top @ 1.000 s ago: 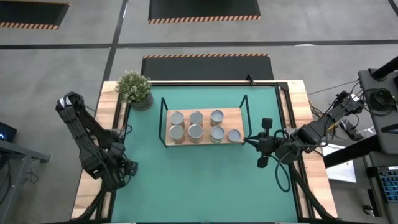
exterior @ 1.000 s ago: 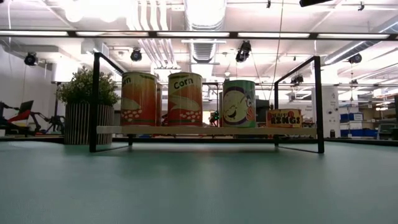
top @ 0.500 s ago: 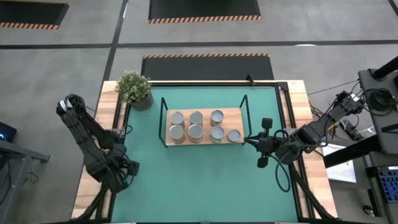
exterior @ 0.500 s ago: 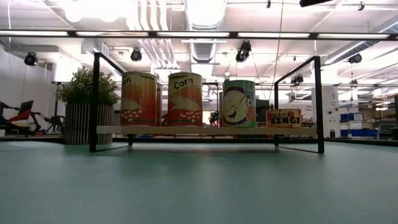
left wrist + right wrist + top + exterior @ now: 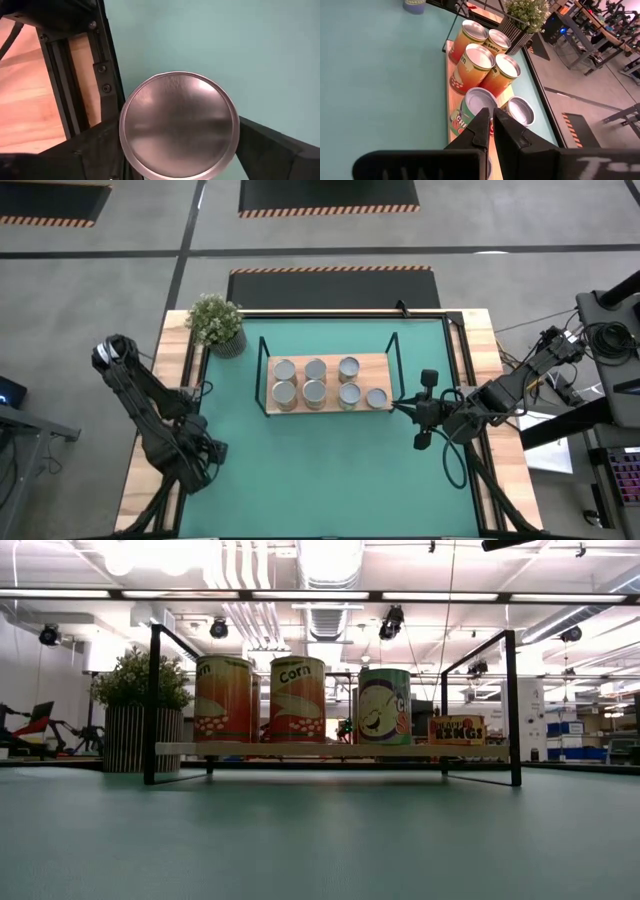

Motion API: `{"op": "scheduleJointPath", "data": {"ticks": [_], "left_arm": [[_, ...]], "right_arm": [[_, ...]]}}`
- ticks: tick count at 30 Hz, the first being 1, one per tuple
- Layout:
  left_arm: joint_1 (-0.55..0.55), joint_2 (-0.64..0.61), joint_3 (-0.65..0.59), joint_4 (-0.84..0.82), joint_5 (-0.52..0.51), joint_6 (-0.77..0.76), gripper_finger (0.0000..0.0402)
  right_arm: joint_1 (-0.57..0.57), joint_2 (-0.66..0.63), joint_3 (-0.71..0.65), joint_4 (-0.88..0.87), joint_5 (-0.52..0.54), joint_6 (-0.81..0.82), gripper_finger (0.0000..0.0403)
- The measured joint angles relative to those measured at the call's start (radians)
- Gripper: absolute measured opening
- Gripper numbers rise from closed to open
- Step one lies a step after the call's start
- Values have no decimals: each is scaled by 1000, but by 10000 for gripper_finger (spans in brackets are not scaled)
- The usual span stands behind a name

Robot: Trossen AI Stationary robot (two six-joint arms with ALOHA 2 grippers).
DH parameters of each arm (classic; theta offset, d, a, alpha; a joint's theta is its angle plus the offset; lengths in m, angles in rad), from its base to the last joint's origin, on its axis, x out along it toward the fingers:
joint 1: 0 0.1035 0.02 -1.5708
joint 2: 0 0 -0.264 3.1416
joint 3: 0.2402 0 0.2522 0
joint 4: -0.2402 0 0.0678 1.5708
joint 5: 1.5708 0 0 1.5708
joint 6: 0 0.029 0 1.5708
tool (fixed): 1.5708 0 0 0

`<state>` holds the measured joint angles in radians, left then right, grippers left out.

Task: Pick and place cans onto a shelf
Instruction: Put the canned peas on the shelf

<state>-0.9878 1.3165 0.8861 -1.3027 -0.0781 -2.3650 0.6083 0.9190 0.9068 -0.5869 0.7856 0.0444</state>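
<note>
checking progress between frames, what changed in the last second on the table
The left arm's gripper sank slightly toward the mat, its jaws around a can. The right gripper, the shelf and its seven cans stayed put.

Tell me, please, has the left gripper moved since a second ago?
Yes. In the high view the left gripper has shifted slightly further from the potted plant, toward the green mat's near edge.

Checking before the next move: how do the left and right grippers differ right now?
The left gripper is at the table's left edge, fingers spread around a can; the right gripper is shut, empty, beside the shelf. The left looks down on its can; the right faces the shelved cans.
</note>
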Motion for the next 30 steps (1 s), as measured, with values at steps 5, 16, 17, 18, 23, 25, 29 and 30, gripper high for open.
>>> {"op": "scheduleJointPath", "data": {"ticks": [5, 16, 17, 18, 23, 25, 29, 30], "left_arm": [[0, 24, 20, -1, -1, 0, 297], [0, 67, 100, -30, 2, 26, 307], [0, 71, 115, -34, 2, 26, 307], [0, 73, 132, -40, 2, 26, 307], [1, 96, 249, -152, 1, 26, 307], [7, 110, 306, -207, 1, 26, 307], [29, 139, 421, -263, -11, 49, 308], [35, 143, 439, -261, -31, 71, 308]], "right_arm": [[0, 0, 0, -1, 0, 0, 12], [0, 0, 0, -3, 0, 0, 12], [0, 0, 0, -3, 0, 0, 12], [0, 0, 0, -3, 0, 0, 12], [0, 0, 0, -3, 0, 0, 12], [0, 0, 0, -3, 0, 0, 12], [0, 0, 0, -2, 0, 0, 12], [0, 0, 0, -2, 0, -1, 12]]}}
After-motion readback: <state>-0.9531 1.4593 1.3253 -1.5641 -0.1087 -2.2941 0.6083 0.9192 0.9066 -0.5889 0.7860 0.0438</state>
